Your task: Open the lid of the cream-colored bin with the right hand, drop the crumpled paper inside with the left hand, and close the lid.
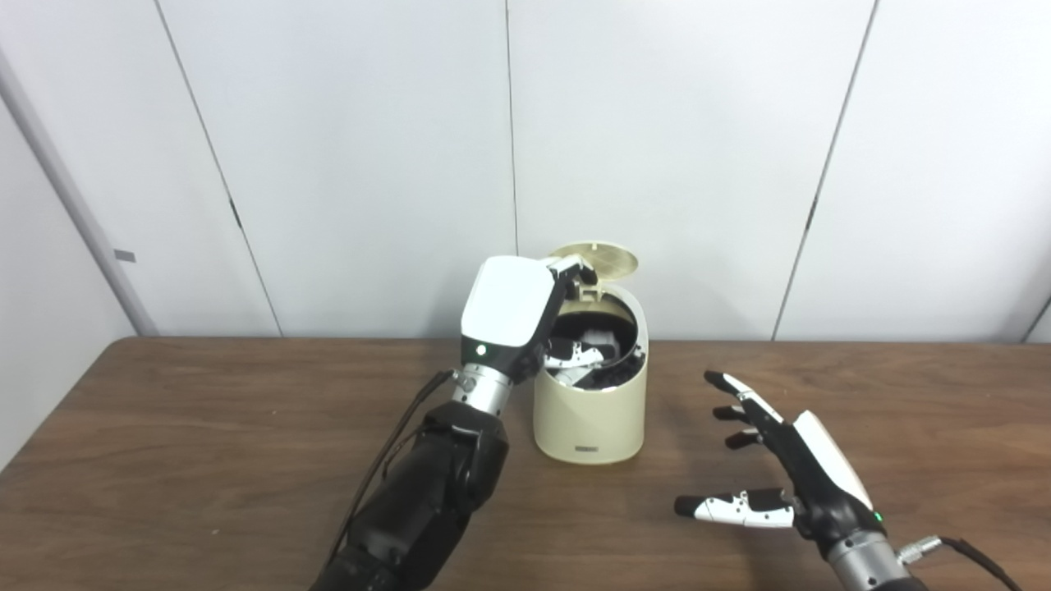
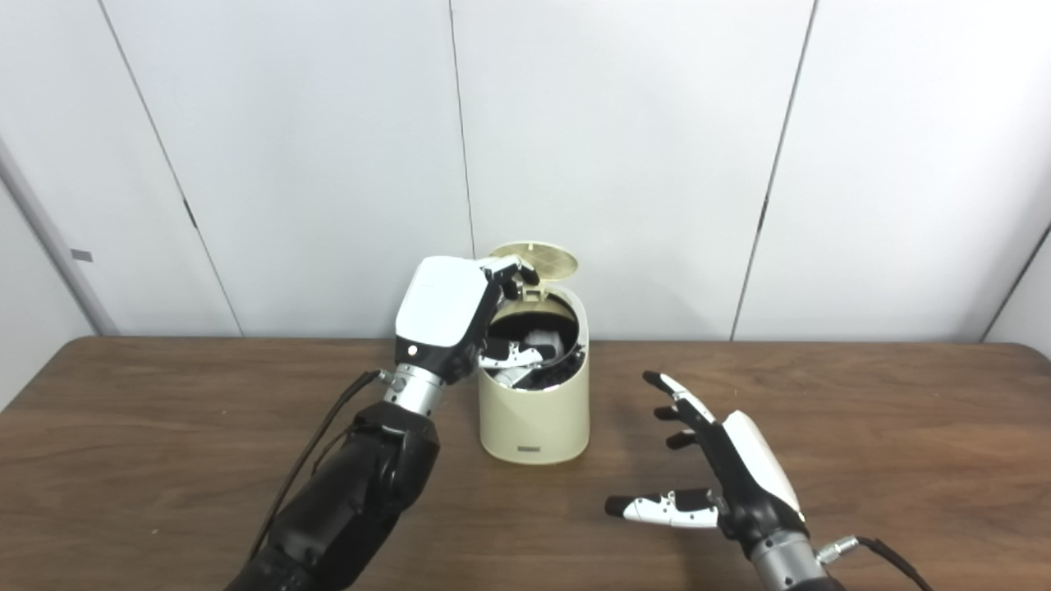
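step: dropping paper | bin (image 1: 589, 410) mid frame on worktop (image 1: 205, 460), lid (image 1: 603, 259) up | my left hand (image 1: 525, 316) is over the bin, letting go of the paper, a pale blur in the bin's mouth | my right hand (image 1: 780, 468) spread, empty, lower right | next, I think: pull left out, right shuts lid

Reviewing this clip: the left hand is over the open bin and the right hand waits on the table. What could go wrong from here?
1. The left hand has its fingers up by the lid's hinge and its thumb across the bin's mouth; pulling out at an angle might tip or drag the bin.
2. The lid stands up right behind that hand, so a lift could knock it.
3. The right hand is open and away from the bin; closing the lid early could trap the fingers.
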